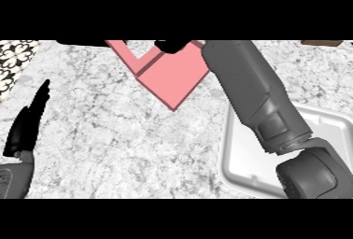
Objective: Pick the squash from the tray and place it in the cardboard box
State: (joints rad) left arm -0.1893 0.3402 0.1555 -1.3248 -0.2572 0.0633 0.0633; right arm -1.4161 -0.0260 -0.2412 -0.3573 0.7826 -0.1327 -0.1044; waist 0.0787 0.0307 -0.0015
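A pink open box [170, 74] lies at the top middle of the marble counter, one corner pointing toward me. My right forearm [258, 98] reaches up from the lower right, crossing a white tray [241, 158]. My right hand [172, 45] is a dark shape over the box's far part, mostly cut off at the view's top edge. No squash shows anywhere; the arm hides part of the tray. My left hand [24, 130] rests open at the left edge, fingers pointing up.
A black-and-white patterned surface [14, 60] borders the counter at the upper left. A brown object [324, 43] peeks in at the top right. Bare marble spreads between the left hand and the tray.
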